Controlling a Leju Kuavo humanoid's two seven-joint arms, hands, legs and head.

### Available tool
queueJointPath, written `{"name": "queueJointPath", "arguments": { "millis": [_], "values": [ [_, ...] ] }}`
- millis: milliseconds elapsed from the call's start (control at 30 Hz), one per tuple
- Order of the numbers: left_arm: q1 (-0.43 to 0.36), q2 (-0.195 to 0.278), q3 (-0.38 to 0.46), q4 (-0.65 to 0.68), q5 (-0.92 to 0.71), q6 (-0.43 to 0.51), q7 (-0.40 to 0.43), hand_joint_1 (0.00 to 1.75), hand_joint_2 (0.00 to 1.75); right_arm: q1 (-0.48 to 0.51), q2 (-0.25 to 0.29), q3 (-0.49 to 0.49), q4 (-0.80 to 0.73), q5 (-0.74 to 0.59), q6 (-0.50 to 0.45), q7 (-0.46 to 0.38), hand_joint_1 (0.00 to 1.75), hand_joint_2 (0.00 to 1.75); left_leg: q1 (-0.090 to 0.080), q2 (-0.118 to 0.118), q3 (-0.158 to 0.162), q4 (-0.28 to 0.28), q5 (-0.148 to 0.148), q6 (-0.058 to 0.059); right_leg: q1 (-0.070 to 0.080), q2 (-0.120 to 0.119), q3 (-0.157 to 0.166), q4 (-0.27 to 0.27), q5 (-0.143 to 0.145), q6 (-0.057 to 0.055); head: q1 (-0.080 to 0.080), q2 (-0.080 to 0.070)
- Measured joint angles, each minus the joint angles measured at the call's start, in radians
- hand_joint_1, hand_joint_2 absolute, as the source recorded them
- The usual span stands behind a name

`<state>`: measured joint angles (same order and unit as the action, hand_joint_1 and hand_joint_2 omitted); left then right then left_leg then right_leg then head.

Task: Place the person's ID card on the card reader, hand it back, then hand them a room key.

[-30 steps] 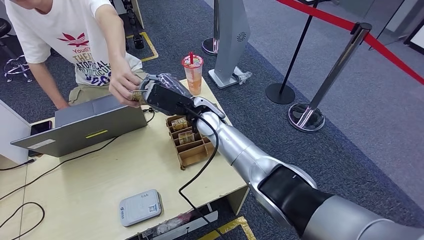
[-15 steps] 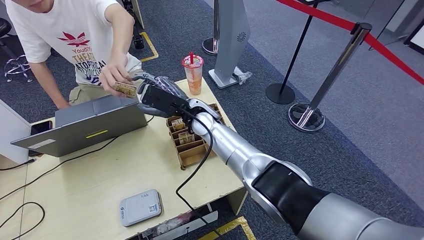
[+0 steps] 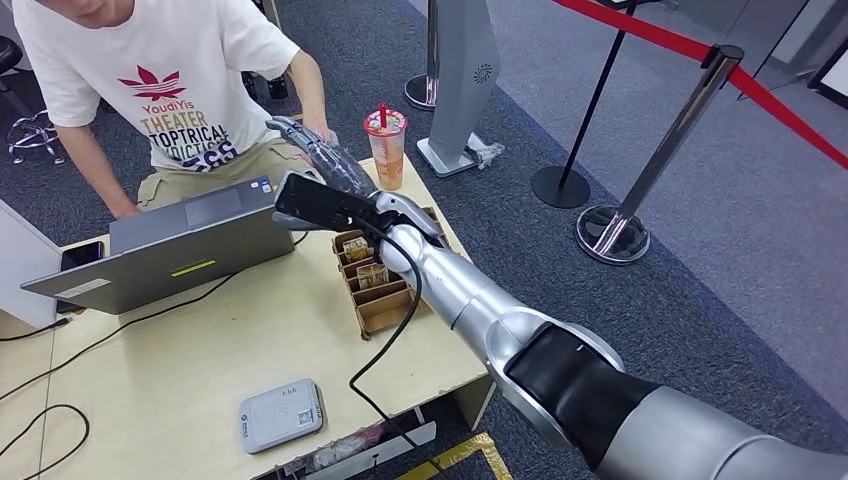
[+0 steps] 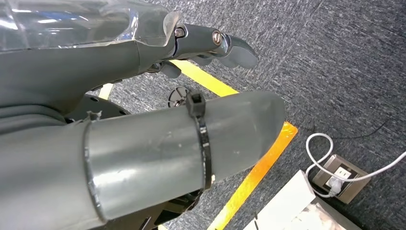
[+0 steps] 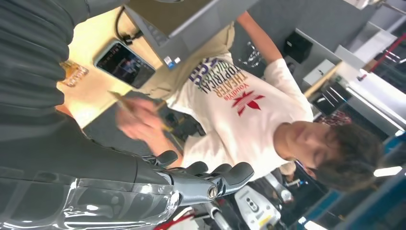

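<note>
Since a second ago the person's hand [image 5: 139, 122] has drawn away from the right hand [image 3: 318, 172] and taken the room key [image 5: 125, 101] with it; then it was at the fingertips, and now it sits blurred in the right wrist view, held by the person well beyond the fingers [image 5: 210, 176] and no longer touching them. Those fingers are released and stretched out with nothing between them, reaching over the far edge of the table [image 3: 200, 370] toward the person. Below and behind them, near the wrist, the cardboard key holder [image 3: 375, 285] has more cards standing in its slots, and the card reader [image 3: 281, 414] lies well back from the fingers at the table's near edge. A laptop [image 3: 170, 250] is beside the hand, a drink cup [image 3: 385, 145] just past it. I judge the handover done (the card looks to be wholly in the person's grip). Such a card should be light, thin, stiff and somewhat slick, so it is best pinched flat across its faces near one short edge, leaving the other end free for the taker. The left hand [image 4: 210, 48] hangs over the floor with fingers loosely apart and holding nothing.
</note>
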<state>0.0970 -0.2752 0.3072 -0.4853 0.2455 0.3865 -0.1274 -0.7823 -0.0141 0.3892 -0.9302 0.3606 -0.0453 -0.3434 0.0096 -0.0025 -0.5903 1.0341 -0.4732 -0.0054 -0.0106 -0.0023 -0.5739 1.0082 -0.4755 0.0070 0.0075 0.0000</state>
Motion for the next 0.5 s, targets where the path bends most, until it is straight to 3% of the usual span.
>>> {"name": "queueJointPath", "arguments": {
  "millis": [267, 500],
  "values": [
    [-0.004, 0.001, -0.012, 0.008, 0.035, 0.002, -0.004, 0.0, 0.0, 0.015, -0.045, -0.028, -0.125, 0.027, -0.102, 0.032, 0.0, 1.75, 0.0, 0.0, 0.0, 0.0, 0.0, 0.0, 0.0, 0.0, 0.0, 0.0, 0.0, 0.0, 0.0, 0.0],
    [-0.014, 0.002, -0.013, 0.025, 0.068, 0.002, -0.014, 0.0, 0.0, 0.006, -0.127, -0.076, -0.164, 0.088, -0.172, 0.078, 0.0, 1.75, -0.001, -0.001, 0.0, 0.001, 0.0, 0.0, -0.001, 0.0, 0.0, 0.0, 0.0, 0.0, 0.0, 0.0]
  ]
}}
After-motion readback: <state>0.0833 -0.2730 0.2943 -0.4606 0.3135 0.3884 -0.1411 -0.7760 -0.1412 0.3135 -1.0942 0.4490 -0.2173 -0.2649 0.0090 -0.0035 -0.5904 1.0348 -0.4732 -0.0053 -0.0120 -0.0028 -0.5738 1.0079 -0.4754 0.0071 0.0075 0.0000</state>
